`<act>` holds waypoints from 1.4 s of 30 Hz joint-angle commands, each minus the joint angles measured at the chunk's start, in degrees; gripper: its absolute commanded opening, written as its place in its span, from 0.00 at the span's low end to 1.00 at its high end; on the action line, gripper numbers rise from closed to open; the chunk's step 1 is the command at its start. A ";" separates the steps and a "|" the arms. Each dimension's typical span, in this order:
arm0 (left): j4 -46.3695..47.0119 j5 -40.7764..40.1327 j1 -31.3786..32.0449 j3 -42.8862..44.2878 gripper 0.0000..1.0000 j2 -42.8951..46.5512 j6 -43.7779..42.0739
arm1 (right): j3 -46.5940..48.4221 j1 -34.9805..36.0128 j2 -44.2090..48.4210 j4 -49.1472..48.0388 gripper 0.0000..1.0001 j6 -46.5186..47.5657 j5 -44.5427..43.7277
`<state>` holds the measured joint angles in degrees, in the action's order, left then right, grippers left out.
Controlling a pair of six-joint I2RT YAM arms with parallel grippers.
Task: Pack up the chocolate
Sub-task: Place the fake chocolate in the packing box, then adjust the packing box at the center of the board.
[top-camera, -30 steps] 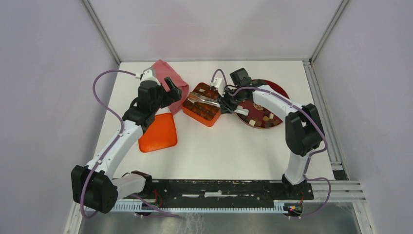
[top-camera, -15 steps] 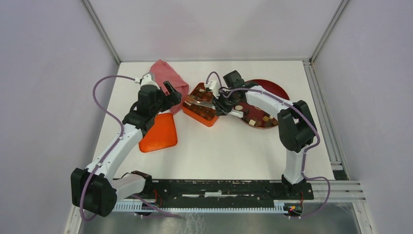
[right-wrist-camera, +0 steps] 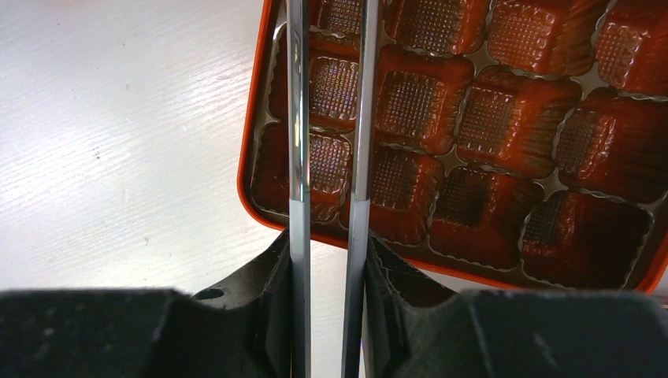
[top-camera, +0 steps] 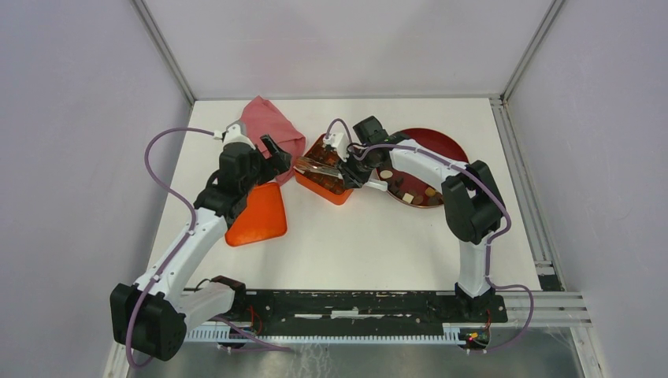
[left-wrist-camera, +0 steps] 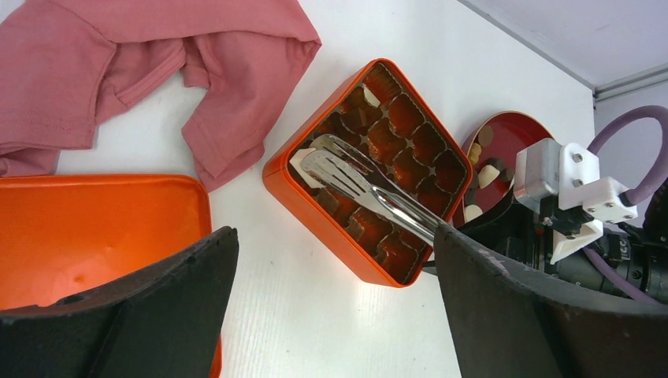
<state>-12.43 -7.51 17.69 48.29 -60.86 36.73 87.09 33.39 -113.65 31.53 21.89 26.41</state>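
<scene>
The orange gridded box (top-camera: 337, 191) sits mid-table; it also shows in the left wrist view (left-wrist-camera: 309, 206) and the right wrist view (right-wrist-camera: 254, 142). My right gripper (top-camera: 351, 170) (right-wrist-camera: 327, 256) is shut on metal tongs (top-camera: 318, 163) (left-wrist-camera: 358, 183) (right-wrist-camera: 297, 157), whose tips reach over the box's left cells. Some chocolate pieces (left-wrist-camera: 361, 119) lie in the box, and a cream one (left-wrist-camera: 300, 160) sits by the tong tips. More chocolate (top-camera: 410, 194) (left-wrist-camera: 489, 173) lies on the dark red plate (top-camera: 443, 142). My left gripper (top-camera: 276, 153) (left-wrist-camera: 335, 236) is open and empty, left of the box.
The orange lid (top-camera: 257, 214) (left-wrist-camera: 87, 228) lies left of the box under my left arm. A pink cloth (top-camera: 272, 122) (left-wrist-camera: 150, 63) is bunched behind it. The enclosure walls stand close at the back and on both sides.
My right gripper has moved left with the tongs, from the plate's edge to further over the box. My left arm has drawn slightly left and nearer.
</scene>
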 commanded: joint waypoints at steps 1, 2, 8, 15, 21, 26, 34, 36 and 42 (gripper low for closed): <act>0.30 -1.58 -0.37 -0.18 0.98 1.37 1.94 | 2.25 0.10 0.17 -0.50 0.26 -0.18 -0.75; 0.34 -1.51 -0.33 -0.07 0.98 1.24 1.86 | 2.15 0.09 0.31 -0.43 0.27 -0.10 -0.97; 0.86 -0.71 -0.37 0.14 0.98 0.39 1.84 | 1.45 0.05 1.06 -0.42 0.36 -0.01 -1.36; 1.00 -0.53 -0.37 0.13 0.98 0.57 1.86 | 1.76 0.09 1.06 -0.42 0.39 -0.09 -1.02; 0.97 -0.15 -0.33 0.06 0.98 1.08 2.14 | 3.30 -0.16 2.17 -0.08 0.39 -0.44 2.02; 1.17 0.83 -0.38 -0.38 0.97 0.89 3.88 | 4.66 -1.37 4.31 0.53 0.37 -1.14 7.85; 2.98 2.67 -0.31 -2.72 0.91 -1.64 12.56 | 2.02 -6.87 8.80 -0.41 0.37 -2.44 12.34; 2.81 2.27 -0.10 -3.02 0.87 -4.05 15.58 | 1.32 -9.16 9.83 -0.67 0.37 -2.80 13.47; -1.30 -6.25 4.28 0.21 0.75 -11.79 23.46 | -0.48 -14.58 11.87 -1.17 0.37 -3.47 15.51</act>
<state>-12.19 -7.75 18.94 46.02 -68.84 52.21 87.68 21.28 -105.27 32.34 19.33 38.68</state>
